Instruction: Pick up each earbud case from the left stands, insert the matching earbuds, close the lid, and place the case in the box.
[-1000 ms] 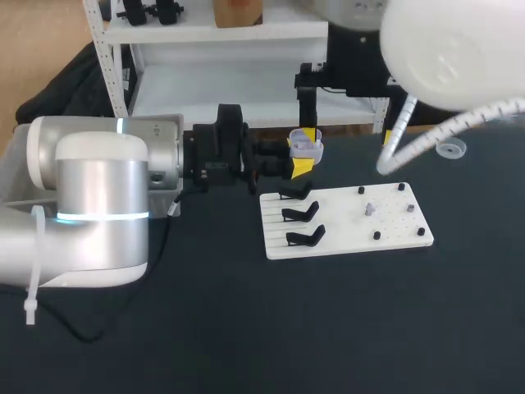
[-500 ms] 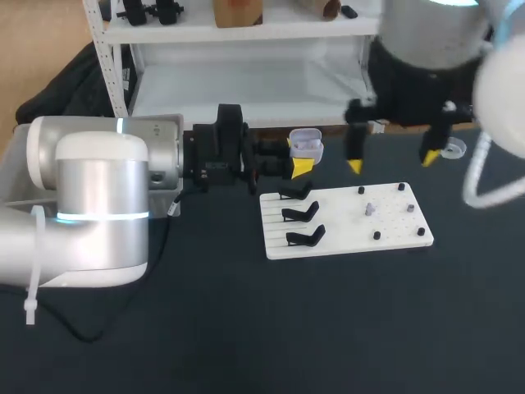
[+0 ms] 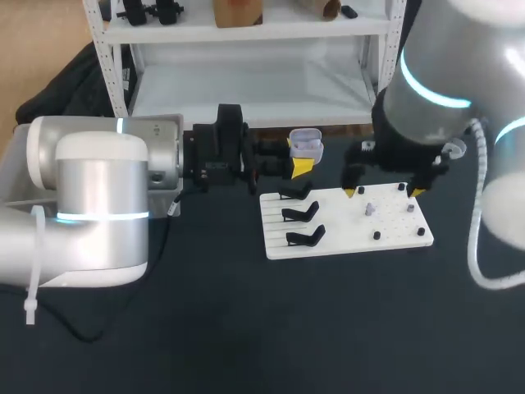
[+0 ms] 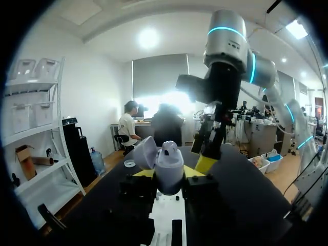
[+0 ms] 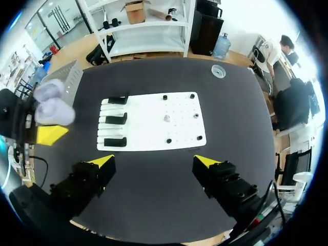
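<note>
Clamping the earbud case (image 4: 169,166) from both sides, the left end effector (image 3: 301,158) has its yellow tips pressed on the lower half of the case. The case's lid is flipped open and leans off to one side. The case is held up in the air toward the table's (image 3: 246,328) far edge, just off the far left corner of the white board (image 3: 344,236).

The right end effector (image 3: 383,192) hangs over the right half of that board with its fingers spread wide and nothing between them, so it's not gripping anything.

On the board itself, three black stands (image 3: 299,214) sit in a row down the left side, all with no case on them. The right half has a few black pegs (image 5: 168,140) and one small pale piece (image 3: 370,209) near the middle, too tiny for me to say what it is.

Off toward the table's far right corner there's a small clear round cap (image 5: 218,71) lying flat, well apart from the board.
</note>
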You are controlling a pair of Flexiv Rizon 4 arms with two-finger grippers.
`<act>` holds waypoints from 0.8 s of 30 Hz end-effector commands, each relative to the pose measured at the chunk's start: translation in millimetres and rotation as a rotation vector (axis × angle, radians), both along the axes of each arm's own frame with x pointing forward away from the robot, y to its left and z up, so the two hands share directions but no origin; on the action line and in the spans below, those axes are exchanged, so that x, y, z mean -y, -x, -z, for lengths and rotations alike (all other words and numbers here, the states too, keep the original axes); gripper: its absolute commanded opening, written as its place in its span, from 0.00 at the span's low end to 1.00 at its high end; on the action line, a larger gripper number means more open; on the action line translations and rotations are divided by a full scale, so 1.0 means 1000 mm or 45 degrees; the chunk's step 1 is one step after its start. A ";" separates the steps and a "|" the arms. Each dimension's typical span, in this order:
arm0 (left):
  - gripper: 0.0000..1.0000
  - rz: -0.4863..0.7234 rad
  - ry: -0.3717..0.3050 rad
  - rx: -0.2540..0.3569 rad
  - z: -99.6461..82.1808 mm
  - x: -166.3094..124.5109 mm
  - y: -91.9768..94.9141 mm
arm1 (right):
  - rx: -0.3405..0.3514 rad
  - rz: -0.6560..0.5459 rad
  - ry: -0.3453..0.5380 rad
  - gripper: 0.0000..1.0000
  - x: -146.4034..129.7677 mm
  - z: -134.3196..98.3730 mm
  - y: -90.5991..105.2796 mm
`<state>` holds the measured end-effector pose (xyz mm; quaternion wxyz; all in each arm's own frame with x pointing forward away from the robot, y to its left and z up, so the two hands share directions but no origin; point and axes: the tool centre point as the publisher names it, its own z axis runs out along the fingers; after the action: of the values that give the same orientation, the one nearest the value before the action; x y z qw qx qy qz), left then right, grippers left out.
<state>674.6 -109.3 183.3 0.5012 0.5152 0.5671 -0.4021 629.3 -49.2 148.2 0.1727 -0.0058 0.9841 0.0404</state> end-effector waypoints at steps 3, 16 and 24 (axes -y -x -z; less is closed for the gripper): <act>0.00 -0.006 0.005 0.004 0.001 0.000 0.001 | 0.061 0.063 0.048 1.00 0.001 0.041 -0.016; 0.00 -0.006 0.005 0.004 0.001 0.000 0.001 | 0.061 0.063 0.048 1.00 0.001 0.041 -0.016; 0.00 -0.006 0.005 0.004 0.001 0.000 0.001 | -0.083 0.272 0.009 1.00 0.002 0.064 -0.047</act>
<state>674.6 -109.3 183.4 0.5012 0.5152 0.5672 -0.4021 656.2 -59.5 91.1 0.1654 0.0988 0.9809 0.0270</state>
